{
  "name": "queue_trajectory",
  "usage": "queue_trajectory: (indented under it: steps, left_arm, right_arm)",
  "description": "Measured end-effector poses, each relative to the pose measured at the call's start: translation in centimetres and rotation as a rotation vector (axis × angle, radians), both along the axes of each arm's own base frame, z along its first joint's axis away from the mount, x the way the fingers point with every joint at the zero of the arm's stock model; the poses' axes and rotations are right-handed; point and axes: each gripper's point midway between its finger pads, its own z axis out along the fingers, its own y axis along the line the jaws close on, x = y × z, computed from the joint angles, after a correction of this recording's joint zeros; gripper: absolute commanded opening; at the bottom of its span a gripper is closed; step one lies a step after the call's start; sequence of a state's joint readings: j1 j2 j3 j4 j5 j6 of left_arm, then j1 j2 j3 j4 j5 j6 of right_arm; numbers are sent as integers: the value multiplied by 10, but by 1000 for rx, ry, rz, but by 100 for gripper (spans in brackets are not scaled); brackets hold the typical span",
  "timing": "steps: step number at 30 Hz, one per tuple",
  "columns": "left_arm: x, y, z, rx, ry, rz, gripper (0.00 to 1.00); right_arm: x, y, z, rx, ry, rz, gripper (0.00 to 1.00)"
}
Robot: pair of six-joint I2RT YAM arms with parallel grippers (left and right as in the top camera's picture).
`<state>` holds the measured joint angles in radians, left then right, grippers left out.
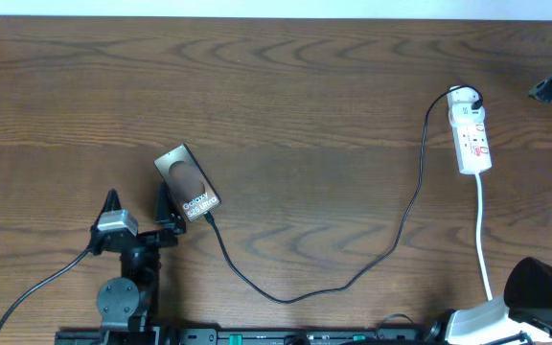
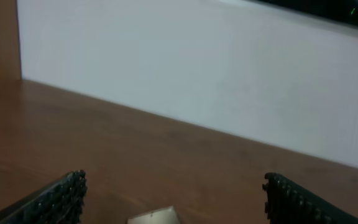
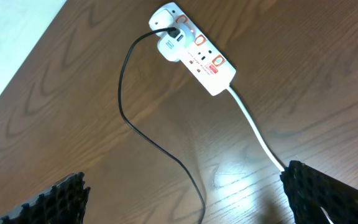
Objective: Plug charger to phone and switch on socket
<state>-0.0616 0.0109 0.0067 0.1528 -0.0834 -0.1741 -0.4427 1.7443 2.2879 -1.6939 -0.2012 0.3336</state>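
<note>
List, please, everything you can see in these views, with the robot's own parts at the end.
table: one, brown wood, under everything.
phone: one, dark with white lettering, left of centre, lying flat.
charger: one, black cable, looping from the phone's near end to the socket's far end.
socket: one, white strip with red marks, right side.
white cord: one, white, from the socket toward the near edge.
wall: one, white, behind the table.
left arm: one, black, near edge beside the phone, jaws open.
right arm: one, black and white, near right corner, jaws open.
</note>
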Motion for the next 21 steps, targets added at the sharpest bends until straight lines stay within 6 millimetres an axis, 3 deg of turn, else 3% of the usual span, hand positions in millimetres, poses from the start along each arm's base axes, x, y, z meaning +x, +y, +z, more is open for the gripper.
queue_trajectory:
  steps: [5, 21]
  left_arm:
    - [0, -1, -33, 13, 133, -5, 89]
    - [-1, -9, -38, 24, 164, -55, 90]
  right_arm:
    - [0, 0, 0, -1, 0, -1, 99]
    - [0, 0, 0, 0, 0, -1, 99]
